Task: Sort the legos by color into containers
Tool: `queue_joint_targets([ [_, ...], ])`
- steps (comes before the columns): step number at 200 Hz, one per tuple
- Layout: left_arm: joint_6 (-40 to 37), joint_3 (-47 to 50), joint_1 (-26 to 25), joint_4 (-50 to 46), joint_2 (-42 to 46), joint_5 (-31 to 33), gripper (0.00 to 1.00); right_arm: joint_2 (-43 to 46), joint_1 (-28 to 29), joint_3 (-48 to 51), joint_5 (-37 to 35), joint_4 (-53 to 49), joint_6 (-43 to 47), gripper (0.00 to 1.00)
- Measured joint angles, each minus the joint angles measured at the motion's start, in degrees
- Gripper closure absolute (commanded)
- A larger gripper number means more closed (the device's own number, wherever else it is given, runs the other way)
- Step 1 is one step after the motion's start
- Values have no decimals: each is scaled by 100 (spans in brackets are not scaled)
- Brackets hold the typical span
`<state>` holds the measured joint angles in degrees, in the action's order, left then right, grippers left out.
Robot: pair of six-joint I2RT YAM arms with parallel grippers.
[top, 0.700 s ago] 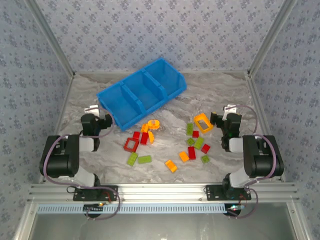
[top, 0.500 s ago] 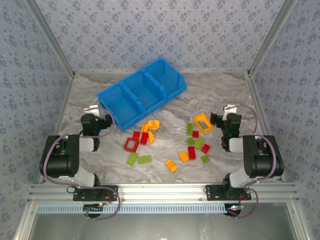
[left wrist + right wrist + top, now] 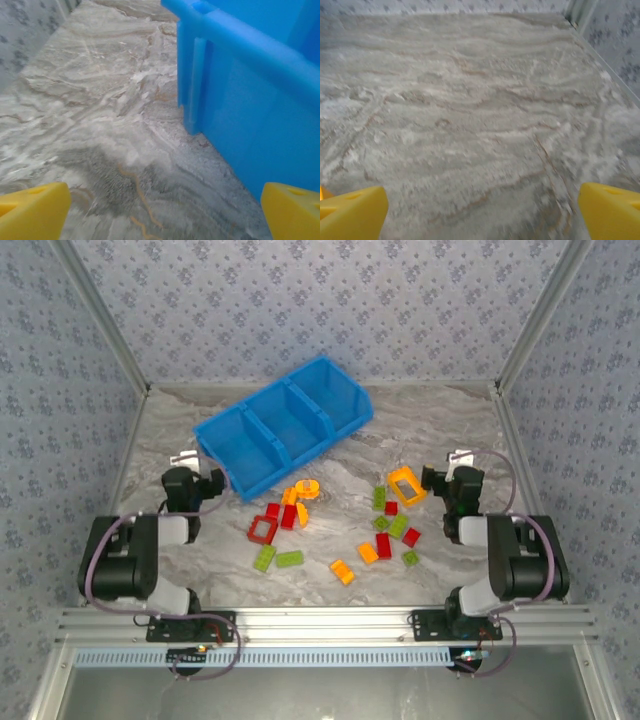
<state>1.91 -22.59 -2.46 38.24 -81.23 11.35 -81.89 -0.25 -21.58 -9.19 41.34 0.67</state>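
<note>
The legos lie scattered on the marble table: a red frame (image 3: 262,530), an orange frame (image 3: 405,485), an orange-and-red cluster (image 3: 298,502), green bricks (image 3: 289,558), and several red, orange and green pieces (image 3: 383,545) near the middle right. The long blue bin (image 3: 285,430) stands diagonally behind them, its three compartments bare as far as I can see. My left gripper (image 3: 190,464) (image 3: 165,215) is open and holds nothing, low by the bin's left end wall (image 3: 250,105). My right gripper (image 3: 455,464) (image 3: 482,212) is open over bare table, just right of the orange frame.
Metal frame rails (image 3: 520,350) and patterned walls (image 3: 300,300) close the table on three sides. A table corner post (image 3: 580,12) stands far right ahead of the right gripper. Bare marble (image 3: 100,100) stretches ahead of the left gripper beside the bin.
Both arms' rear links have shifted slightly. The bricks and the bin have stayed where they were.
</note>
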Motion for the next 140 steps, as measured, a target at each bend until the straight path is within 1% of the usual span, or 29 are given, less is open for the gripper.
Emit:
queue_joint_targets([
  [9, 11, -42, -232, -533, 619, 313, 2, 472, 48, -55, -72, -433, -7, 0],
  [20, 70, -289, -619, -1211, 1502, 741, 2, 1279, 142, -251, -173, -1056, -85, 0],
  [28, 223, -684, -901, -1707, 2070, 1049, 2, 1856, 219, -568, -243, -1593, -254, 0],
  [38, 629, -1366, -1113, -2439, 2564, 1139, 2, 2376, 282, -1193, -304, -2308, -734, 0],
  [44, 933, -1827, -1145, -2879, 2741, 1137, 2, 2555, 293, -1665, -358, -2747, -1091, 0],
  [47, 1220, -2107, -1139, -3119, 2830, 1137, 2, 2618, 291, -1921, -407, -2983, -1373, 0],
  [54, 1633, -2520, -1091, -3423, 2975, 1082, 2, 2717, 267, -2479, -452, -3453, -1891, 0],
  [71, 2660, -2968, -656, -3884, 3250, 437, 3, 2826, 63, -3217, -168, -4085, -2647, 15],
  [83, 3206, -3222, -442, -4474, 3161, 144, 10, 2774, 48, -3501, 13, -4553, -2946, 18],
  [94, 3582, -3508, -481, -5108, 2769, -74, 12, 2588, 282, -3703, 151, -4972, -2964, 19],
  [106, 3805, -3753, -656, -5696, 2286, -275, 13, 2277, 787, -3960, 291, -5447, -2870, 17],
  [124, 4046, -3814, -863, -6354, 1488, -516, 19, 1615, 1683, -4483, 407, -6140, -2559, 17],
  [134, 4151, -3814, -918, -6684, 1143, -629, 20, 1261, 2149, -4815, 529, -6448, -2367, 12],
  [140, 4188, -3814, -929, -6843, 946, -678, 21, 1086, 2382, -4988, 603, -6588, -2277, 11],
])
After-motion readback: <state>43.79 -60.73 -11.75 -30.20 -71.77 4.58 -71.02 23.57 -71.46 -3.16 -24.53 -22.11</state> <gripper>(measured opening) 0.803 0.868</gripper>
